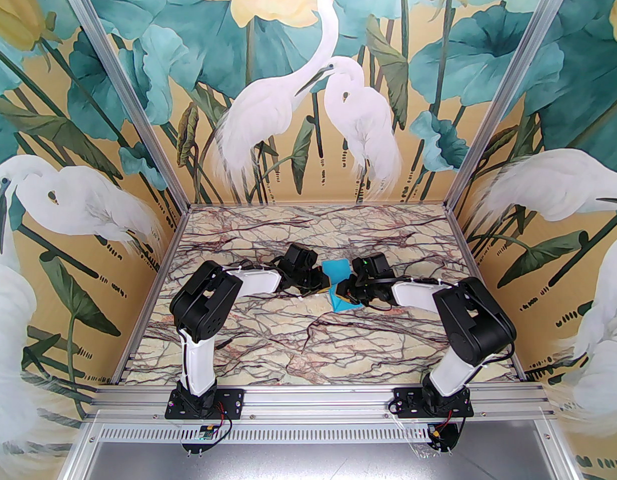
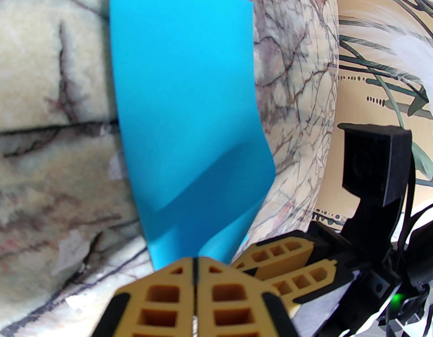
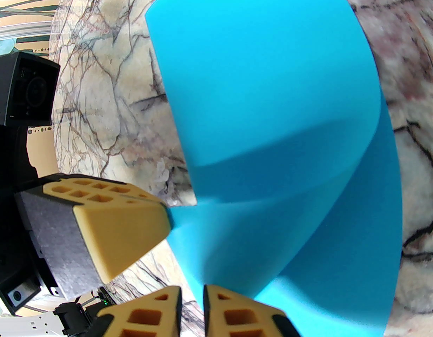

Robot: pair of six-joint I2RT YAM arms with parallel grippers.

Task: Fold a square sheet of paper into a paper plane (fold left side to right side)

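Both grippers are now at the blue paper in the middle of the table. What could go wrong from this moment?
1. The thin, bright cyan-blue square sheet of paper bows in a soft curve with no crease, so pressing it down now may set a crooked fold.
2. The left gripper has its jaws shut on just the sheet's edge; a pull could tear it or let it slip.
3. The right gripper is very close, with its jaws slightly apart, so the fingers might collide.
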